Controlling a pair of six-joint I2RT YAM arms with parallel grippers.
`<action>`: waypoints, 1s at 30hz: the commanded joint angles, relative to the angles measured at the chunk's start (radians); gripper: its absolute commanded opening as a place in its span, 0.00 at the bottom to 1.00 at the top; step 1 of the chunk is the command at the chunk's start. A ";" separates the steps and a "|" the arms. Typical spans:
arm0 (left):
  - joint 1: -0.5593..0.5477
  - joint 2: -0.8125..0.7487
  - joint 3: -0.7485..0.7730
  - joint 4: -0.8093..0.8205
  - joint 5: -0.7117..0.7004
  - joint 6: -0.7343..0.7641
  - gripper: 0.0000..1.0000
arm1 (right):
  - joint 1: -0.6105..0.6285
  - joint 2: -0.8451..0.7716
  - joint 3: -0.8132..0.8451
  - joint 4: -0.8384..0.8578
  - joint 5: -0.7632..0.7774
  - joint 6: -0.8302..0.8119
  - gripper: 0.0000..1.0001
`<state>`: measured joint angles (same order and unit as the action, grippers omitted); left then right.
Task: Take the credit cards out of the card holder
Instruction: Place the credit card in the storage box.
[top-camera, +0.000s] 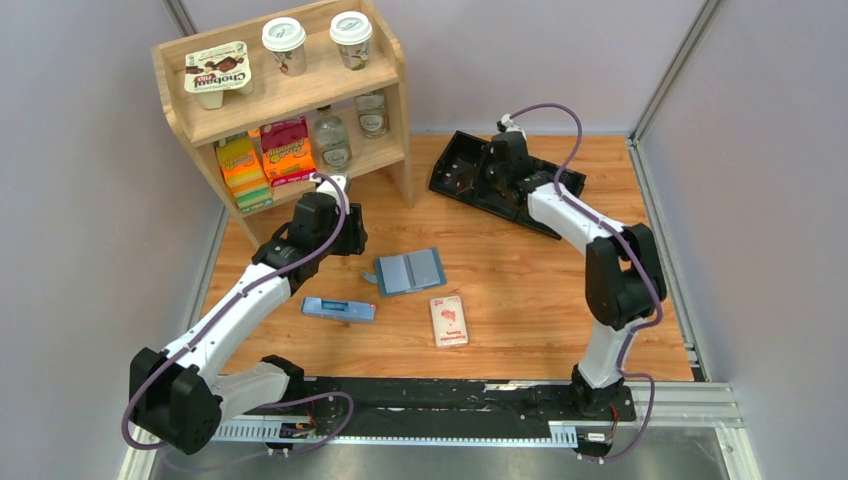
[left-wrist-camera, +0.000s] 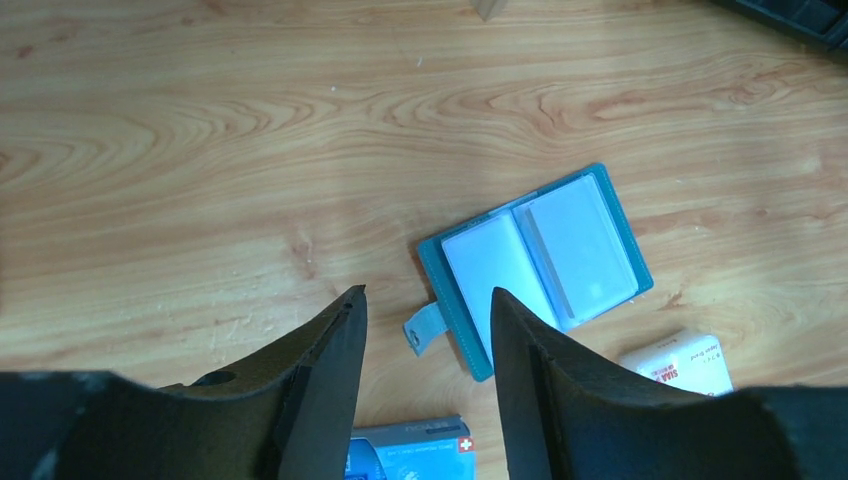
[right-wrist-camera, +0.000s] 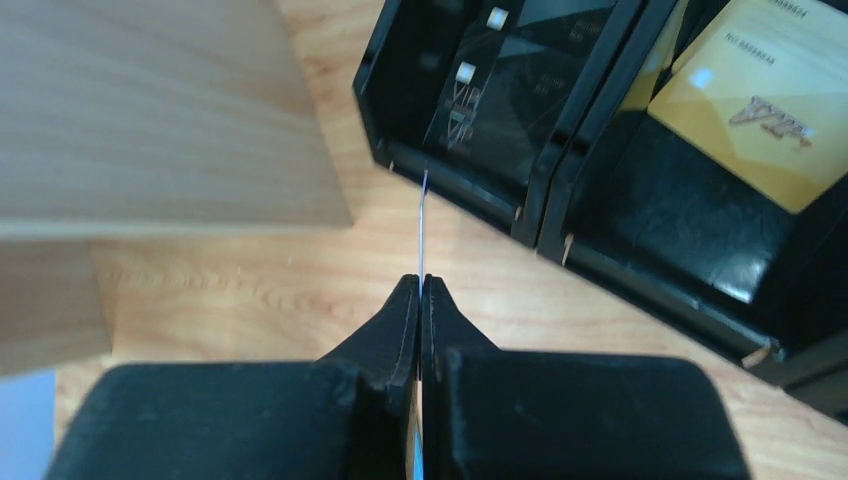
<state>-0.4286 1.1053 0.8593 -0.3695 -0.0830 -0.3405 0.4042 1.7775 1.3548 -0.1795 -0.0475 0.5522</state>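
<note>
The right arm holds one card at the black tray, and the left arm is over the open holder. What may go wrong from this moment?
1. The right fingers pinch the card on edge, and it points at the front wall of the tray. It may strike that wall instead of dropping into a compartment.
2. The card holder lies loose on the table. The open left fingers might push it aside rather than grip it.
</note>
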 joint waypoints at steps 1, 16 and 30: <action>0.004 -0.030 -0.016 0.006 -0.027 -0.058 0.59 | 0.001 0.118 0.159 0.064 0.170 0.103 0.00; 0.004 -0.019 -0.040 -0.006 0.042 -0.094 0.76 | 0.021 0.488 0.550 -0.038 0.170 0.164 0.04; 0.004 0.027 -0.025 -0.019 0.124 -0.104 0.75 | 0.045 0.318 0.410 -0.040 0.320 -0.014 0.37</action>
<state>-0.4286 1.1187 0.8181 -0.3885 -0.0078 -0.4255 0.4446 2.2520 1.8240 -0.2436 0.1833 0.6277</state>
